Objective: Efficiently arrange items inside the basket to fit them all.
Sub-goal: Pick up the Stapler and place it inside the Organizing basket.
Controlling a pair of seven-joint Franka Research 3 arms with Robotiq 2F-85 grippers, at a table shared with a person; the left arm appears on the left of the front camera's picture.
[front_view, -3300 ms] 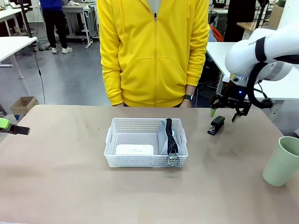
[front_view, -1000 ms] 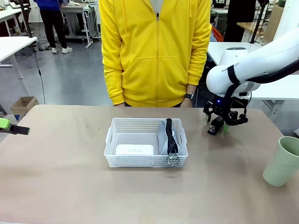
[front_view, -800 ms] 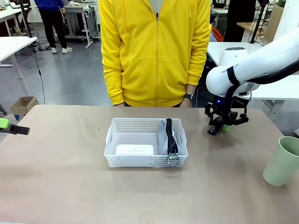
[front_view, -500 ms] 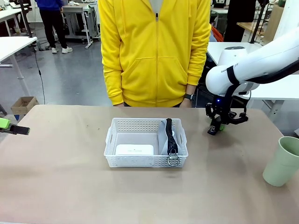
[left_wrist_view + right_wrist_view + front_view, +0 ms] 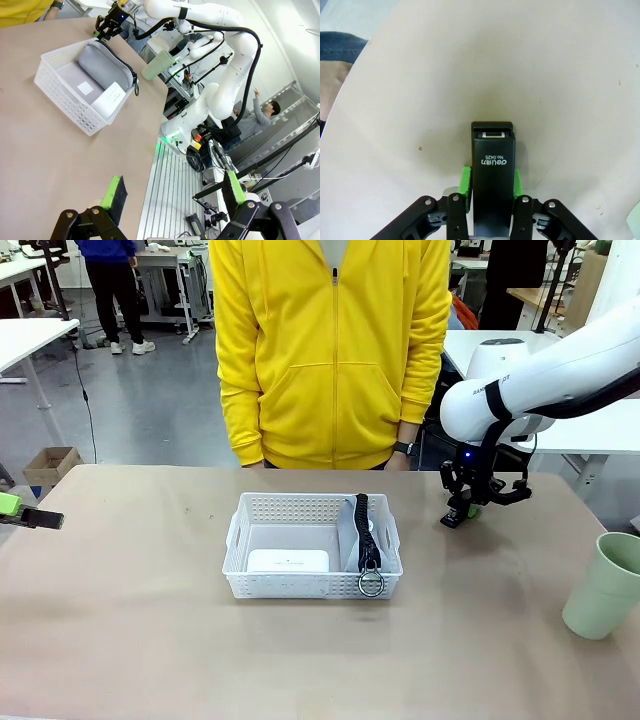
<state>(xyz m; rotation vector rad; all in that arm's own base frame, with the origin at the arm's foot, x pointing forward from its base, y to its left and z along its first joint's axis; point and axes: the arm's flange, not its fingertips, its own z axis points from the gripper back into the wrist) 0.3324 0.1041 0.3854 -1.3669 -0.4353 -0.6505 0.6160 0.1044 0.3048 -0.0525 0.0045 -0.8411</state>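
Observation:
A small black stapler [image 5: 491,170] sits between the green pads [image 5: 465,182] of my right gripper [image 5: 491,186], which is shut on its sides. In the front view that gripper [image 5: 466,508] holds the stapler [image 5: 453,518] low over the table, right of the white basket [image 5: 255,510]. Inside the basket the grey pouch [image 5: 352,540] stands on edge along the right wall, with a flat white box [image 5: 288,560] at the front. The pale green cup [image 5: 605,585] stands at the far right. My left gripper [image 5: 174,192] is open and holds nothing, far from the basket [image 5: 65,95].
A person in a yellow hoodie [image 5: 330,350] stands at the far edge behind the basket. My left gripper's tip [image 5: 20,511] pokes in at the left table edge. The table [image 5: 150,640] is bare brown on the left and in front.
My right gripper has closed on the stapler and shifted it slightly. Earlier it hovered open above the stapler. Basket, cup and left arm have not moved.

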